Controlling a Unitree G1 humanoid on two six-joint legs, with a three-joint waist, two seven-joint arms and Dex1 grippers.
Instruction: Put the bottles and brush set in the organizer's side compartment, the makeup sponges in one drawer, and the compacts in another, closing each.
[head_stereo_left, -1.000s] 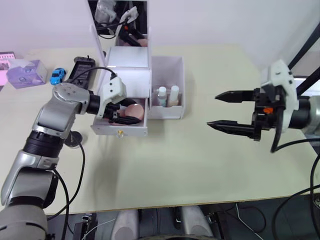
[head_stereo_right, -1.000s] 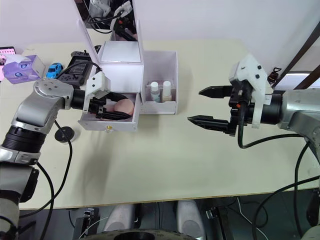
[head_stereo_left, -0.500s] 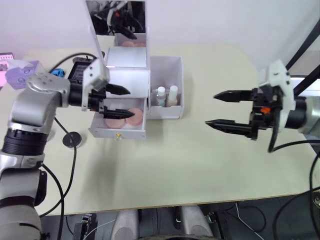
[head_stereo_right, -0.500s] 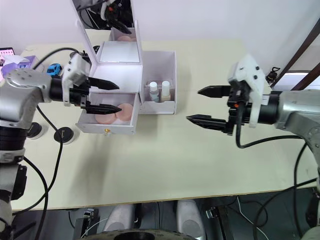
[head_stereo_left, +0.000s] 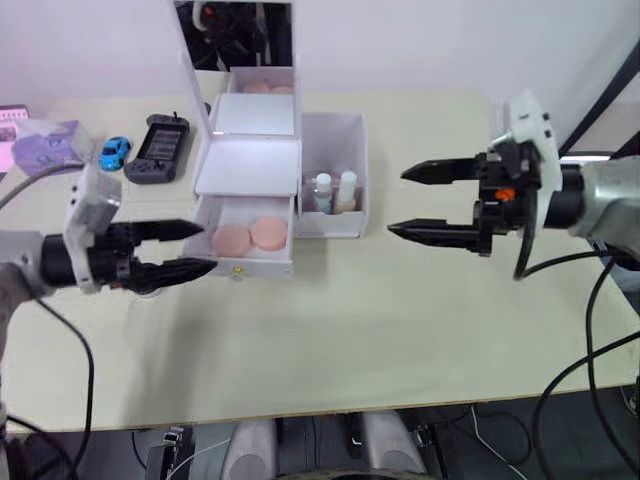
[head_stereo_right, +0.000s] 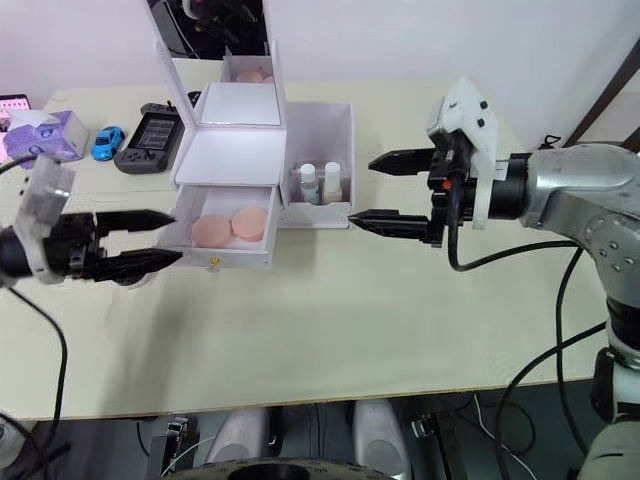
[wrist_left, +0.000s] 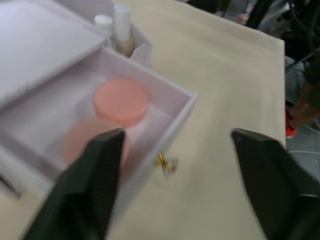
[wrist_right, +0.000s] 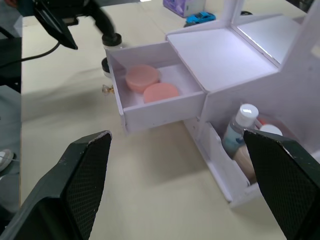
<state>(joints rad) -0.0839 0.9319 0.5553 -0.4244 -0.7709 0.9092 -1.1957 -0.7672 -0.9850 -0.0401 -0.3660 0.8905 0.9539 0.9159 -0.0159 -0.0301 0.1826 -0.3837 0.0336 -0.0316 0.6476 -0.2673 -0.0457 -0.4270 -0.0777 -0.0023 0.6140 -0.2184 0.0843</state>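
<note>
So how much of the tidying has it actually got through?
Roughly half, by the look of it. Two bottles stand in the organizer's side compartment, and two pink sponges lie in the lower drawer, which is open. The left gripper is open and empty beside that drawer; the right gripper is open too. Left to do: shutting the drawer. I can't spot the brush set or compacts.

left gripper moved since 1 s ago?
Yes. The left gripper has pulled back out of the open drawer toward the robot's left; it's now open, beside the drawer front.

The table (head_stereo_left: 400, 330) is viewed from above by both head cameras. The open drawer (wrist_left: 150, 130) is imaged close by each wrist camera, from opposite sides.
</note>
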